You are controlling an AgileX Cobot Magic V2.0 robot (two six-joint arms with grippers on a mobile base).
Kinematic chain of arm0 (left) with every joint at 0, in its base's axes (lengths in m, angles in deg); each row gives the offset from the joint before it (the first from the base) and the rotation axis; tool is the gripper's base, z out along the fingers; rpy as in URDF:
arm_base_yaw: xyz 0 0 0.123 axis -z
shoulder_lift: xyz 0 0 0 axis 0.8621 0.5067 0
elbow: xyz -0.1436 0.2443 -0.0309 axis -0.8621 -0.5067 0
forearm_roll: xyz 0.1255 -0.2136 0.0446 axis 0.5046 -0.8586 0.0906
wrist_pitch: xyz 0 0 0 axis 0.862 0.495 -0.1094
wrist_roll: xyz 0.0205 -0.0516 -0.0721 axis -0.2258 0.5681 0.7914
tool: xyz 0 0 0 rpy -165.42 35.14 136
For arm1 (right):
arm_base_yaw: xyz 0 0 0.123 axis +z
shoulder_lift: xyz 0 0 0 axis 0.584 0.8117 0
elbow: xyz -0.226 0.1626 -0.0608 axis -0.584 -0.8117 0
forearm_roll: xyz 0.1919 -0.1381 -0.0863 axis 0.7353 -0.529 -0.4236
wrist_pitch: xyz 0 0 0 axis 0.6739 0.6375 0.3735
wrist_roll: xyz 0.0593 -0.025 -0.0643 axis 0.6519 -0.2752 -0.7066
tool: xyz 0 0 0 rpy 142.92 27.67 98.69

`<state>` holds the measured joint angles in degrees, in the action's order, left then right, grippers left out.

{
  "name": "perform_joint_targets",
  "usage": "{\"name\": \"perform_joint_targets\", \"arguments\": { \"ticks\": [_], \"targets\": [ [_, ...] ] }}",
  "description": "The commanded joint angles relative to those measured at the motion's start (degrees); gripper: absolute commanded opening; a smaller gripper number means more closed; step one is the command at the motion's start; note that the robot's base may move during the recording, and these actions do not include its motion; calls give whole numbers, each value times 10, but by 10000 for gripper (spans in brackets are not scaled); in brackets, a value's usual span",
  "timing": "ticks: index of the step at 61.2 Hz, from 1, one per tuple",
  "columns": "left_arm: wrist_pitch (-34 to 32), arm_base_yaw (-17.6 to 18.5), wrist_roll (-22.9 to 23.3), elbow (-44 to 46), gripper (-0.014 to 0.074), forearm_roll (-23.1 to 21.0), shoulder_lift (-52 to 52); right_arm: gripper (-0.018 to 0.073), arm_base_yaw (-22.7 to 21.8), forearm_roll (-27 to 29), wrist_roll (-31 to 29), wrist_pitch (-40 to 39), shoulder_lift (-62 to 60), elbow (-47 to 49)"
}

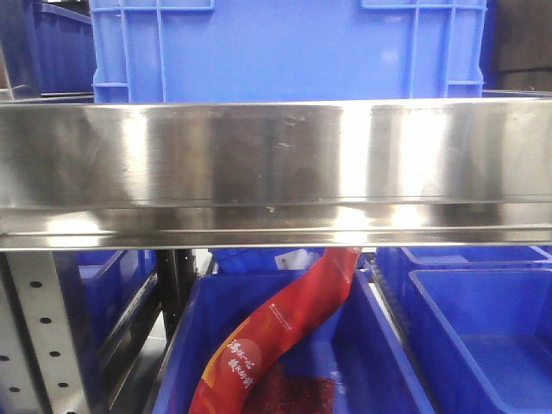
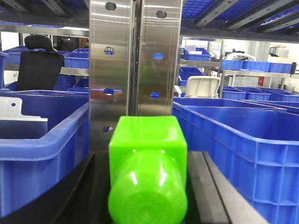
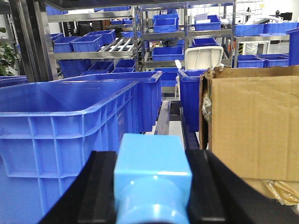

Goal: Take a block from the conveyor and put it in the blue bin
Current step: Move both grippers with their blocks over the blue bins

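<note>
- Right gripper (image 3: 154, 186) is clamped on a light blue block (image 3: 152, 158), with black fingers (image 3: 96, 186) touching both its sides.
- Left gripper (image 2: 147, 191) holds a green block (image 2: 147, 149), dark jaws tight against it.
- In the right wrist view, a blue bin (image 3: 60, 121) is on the left and a cardboard box (image 3: 252, 126) on the right.
- Two more bins (image 2: 243, 140) flank the green block, with a steel upright (image 2: 135, 70) behind.

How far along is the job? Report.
Done: the right gripper clamps a light blue block. In hand: a green block sits close before the left wrist camera, grip unclear. Left: neither block lies in a blue bin yet.
</note>
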<state>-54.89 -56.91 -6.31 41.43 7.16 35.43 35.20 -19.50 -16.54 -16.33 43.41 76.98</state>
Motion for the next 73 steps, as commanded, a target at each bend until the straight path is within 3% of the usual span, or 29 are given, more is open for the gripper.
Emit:
{"name": "perform_joint_targets", "arguments": {
  "ticks": [1,36,46,50,55,63,73],
  "targets": [
    [-12,0,0,-1,-111,-2,-2,-155,-1,1,-1,-13,-2,-2],
    [-36,0,0,-1,-111,-2,-2,-155,-1,1,-1,-15,-2,-2],
    [5,1,0,19,-111,-4,12,-155,2,1,-3,-33,8,4],
    [19,9,0,44,-111,9,34,-155,14,-28,-6,-21,31,29],
    [32,33,0,86,-111,39,73,-155,36,-76,-6,-14,74,69],
    [36,91,0,146,-111,44,150,-155,72,-78,-6,-17,156,133],
    [36,191,0,227,-111,44,257,-155,112,-78,-3,-40,254,209]
  ]
}}
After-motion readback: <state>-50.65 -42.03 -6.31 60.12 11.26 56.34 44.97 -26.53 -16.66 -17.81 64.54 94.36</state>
